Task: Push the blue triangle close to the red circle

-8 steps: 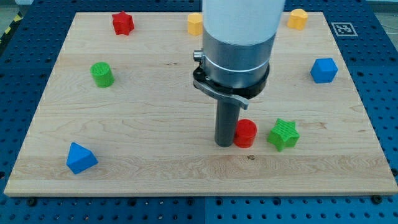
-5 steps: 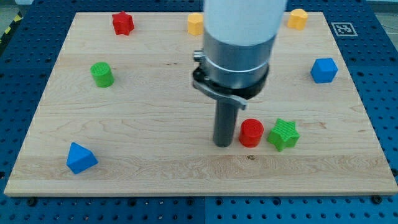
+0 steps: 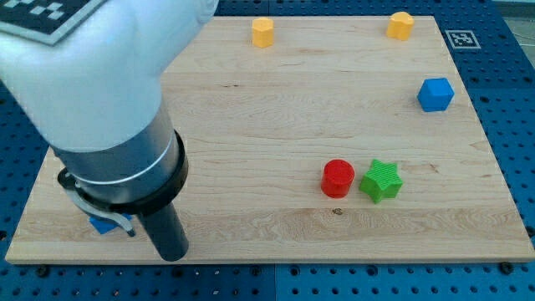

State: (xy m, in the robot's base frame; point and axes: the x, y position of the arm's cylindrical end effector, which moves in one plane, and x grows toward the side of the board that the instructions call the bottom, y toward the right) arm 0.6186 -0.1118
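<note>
The red circle [image 3: 338, 178] sits right of the board's middle near the view's bottom, close to a green star [image 3: 381, 181] on its right. The blue triangle [image 3: 102, 224] is at the bottom left, mostly hidden behind my arm; only a small blue corner shows. My tip [image 3: 172, 254] rests at the board's bottom edge, just right of the blue triangle and far left of the red circle.
A blue cube [image 3: 435, 94] is at the right edge. Two yellow blocks [image 3: 263, 32] [image 3: 400, 25] stand along the top edge. The arm's body [image 3: 100, 109] covers the board's left part, hiding the blocks there.
My tip has left the red circle's left side and swung far to the bottom left, beside the blue triangle. The red circle stays next to the green star.
</note>
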